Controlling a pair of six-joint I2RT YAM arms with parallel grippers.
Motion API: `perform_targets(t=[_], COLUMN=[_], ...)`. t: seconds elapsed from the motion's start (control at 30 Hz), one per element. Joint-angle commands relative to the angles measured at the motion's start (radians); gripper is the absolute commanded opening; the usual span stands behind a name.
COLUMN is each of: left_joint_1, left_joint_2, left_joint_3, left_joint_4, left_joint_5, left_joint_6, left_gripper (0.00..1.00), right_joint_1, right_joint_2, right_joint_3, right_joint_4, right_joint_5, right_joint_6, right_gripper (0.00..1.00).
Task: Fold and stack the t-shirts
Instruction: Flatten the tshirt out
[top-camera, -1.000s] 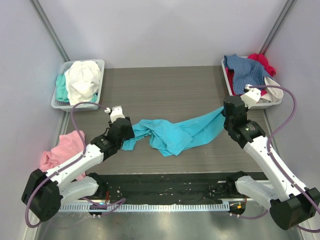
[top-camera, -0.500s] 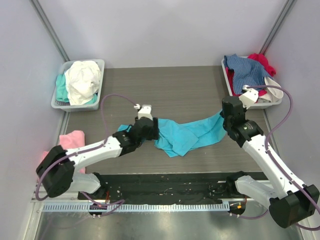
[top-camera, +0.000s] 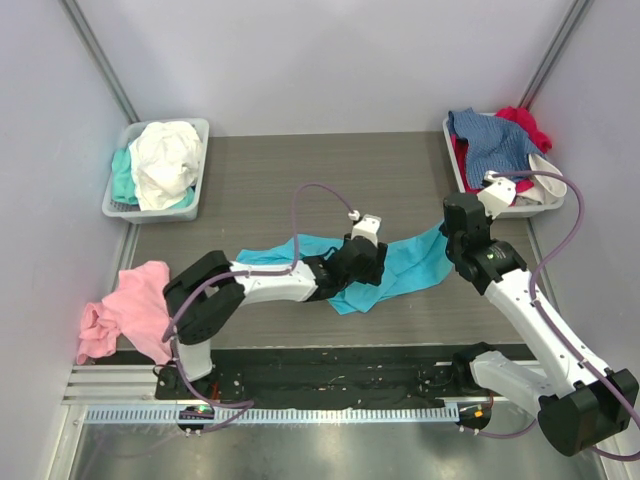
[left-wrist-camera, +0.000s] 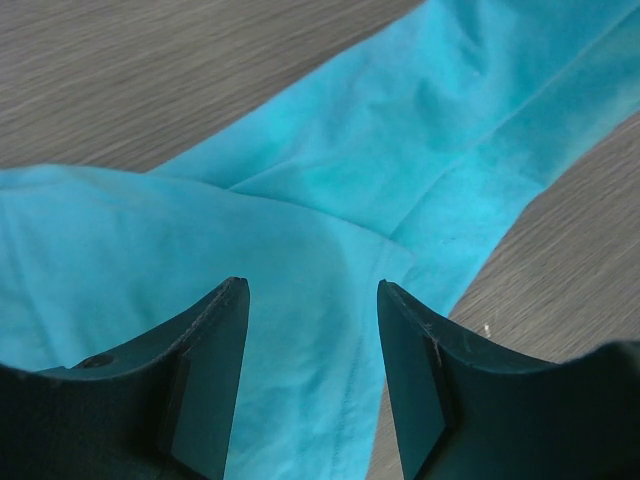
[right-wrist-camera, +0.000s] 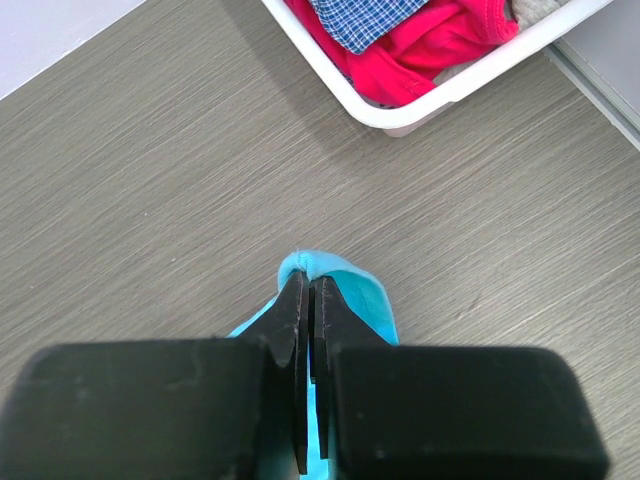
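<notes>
A bright turquoise t-shirt (top-camera: 415, 262) lies stretched and rumpled across the middle of the table. My left arm reaches far to the right, and my left gripper (top-camera: 370, 272) hangs open just above the shirt's middle. In the left wrist view both fingertips (left-wrist-camera: 235, 300) stand apart over the turquoise cloth (left-wrist-camera: 400, 150) with nothing between them. My right gripper (top-camera: 447, 232) is shut on the shirt's right end. In the right wrist view a fold of turquoise cloth (right-wrist-camera: 362, 292) pokes out past the pinched tips of that gripper (right-wrist-camera: 310, 278).
A pink t-shirt (top-camera: 135, 305) lies crumpled at the table's left edge. The back-left tray (top-camera: 197, 125) holds white and mint shirts. The back-right tray (top-camera: 452, 150) holds blue, red and pale shirts; its rim (right-wrist-camera: 450, 95) is close ahead of my right gripper.
My left arm has swept right from the shirt's left end to its middle, its jaws wider apart. The shirt lies much as before. The right arm has barely moved.
</notes>
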Motion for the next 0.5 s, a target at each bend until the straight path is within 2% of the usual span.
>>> perform_targets(t=[0.0, 0.47], left_joint_1=[-0.020, -0.101], left_joint_2=[0.062, 0.203], left_joint_3=[0.095, 0.223], left_joint_4=[0.048, -0.031], left_joint_5=[0.010, -0.015], left_joint_6=[0.024, 0.032], left_gripper=[0.58, 0.57], right_joint_1=[-0.003, -0.008], right_joint_2=[-0.013, -0.020], right_joint_3=[0.006, -0.006], right_joint_4=[0.008, 0.001], right_joint_5=[0.016, 0.013], right_joint_6=[0.012, 0.012], right_gripper=[0.01, 0.01])
